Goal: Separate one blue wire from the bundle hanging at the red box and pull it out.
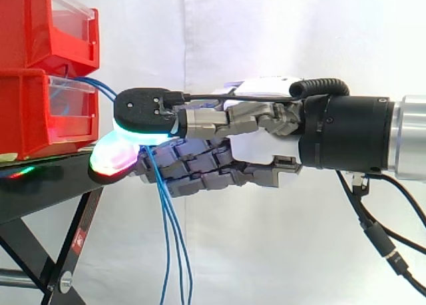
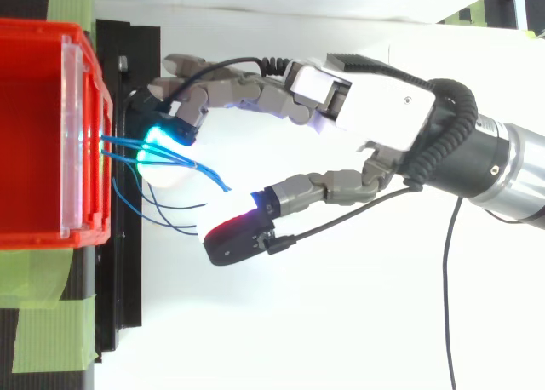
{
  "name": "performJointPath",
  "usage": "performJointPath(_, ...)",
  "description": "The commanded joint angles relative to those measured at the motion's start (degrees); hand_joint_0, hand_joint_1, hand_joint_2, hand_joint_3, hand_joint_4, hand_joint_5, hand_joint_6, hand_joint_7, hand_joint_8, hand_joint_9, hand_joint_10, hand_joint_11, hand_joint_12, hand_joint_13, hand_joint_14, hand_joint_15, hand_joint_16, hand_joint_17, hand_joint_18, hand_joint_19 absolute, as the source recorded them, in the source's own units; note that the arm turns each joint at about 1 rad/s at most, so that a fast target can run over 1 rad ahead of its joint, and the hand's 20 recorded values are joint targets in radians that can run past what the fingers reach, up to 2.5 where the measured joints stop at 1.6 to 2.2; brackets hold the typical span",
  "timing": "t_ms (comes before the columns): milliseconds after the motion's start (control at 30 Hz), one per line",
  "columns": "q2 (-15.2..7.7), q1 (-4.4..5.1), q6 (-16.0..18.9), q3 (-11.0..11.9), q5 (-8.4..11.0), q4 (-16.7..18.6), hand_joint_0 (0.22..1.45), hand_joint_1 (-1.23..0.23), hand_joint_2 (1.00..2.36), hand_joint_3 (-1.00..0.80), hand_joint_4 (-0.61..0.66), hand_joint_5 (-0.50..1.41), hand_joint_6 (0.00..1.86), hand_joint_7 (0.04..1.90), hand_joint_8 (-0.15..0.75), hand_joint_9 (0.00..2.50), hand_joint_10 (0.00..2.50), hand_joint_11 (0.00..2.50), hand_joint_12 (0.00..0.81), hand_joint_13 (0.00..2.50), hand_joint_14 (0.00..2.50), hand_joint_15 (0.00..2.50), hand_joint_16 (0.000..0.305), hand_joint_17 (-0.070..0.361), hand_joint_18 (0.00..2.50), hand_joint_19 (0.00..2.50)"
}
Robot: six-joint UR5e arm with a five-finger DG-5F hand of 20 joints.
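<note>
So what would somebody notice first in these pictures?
The big robot hand, sticking in from the right of the side view and glowing green and pink right by the stacked red bins. Next, the thin blue wires that come out of the lower bin and dangle down past the hand.

Black stand (image 1: 46, 192) on braced legs at left, white curtain (image 1: 266, 25) behind, green tape strips (image 2: 51, 335) on the stand's near end.

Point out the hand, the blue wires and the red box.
hand (image 2: 383, 100): top view, on its white back.
blue wires (image 1: 162, 185): side view, on the stretch hanging below the hand.
red box (image 1: 23, 112): side view, on the lower box's side wall.
</note>
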Motion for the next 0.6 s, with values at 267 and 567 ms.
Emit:
performJointPath(267,0.0,-0.16,-1.5,1.1,-0.71,-8.3,0.59,-0.71,1.00,-0.50,0.32,-0.15,0.50,1.10,0.313,0.41,0.00,0.12,0.335,0.20,0.00,0.05,0.048,0.109,0.16,0.23)
performJointPath(567,0.0,0.01,-1.9,1.5,-0.27,-7.8,0.58,-0.69,1.00,-0.50,0.31,-0.16,0.50,1.10,0.315,0.41,0.00,0.12,0.336,0.20,0.00,0.06,0.049,0.109,0.16,0.24)
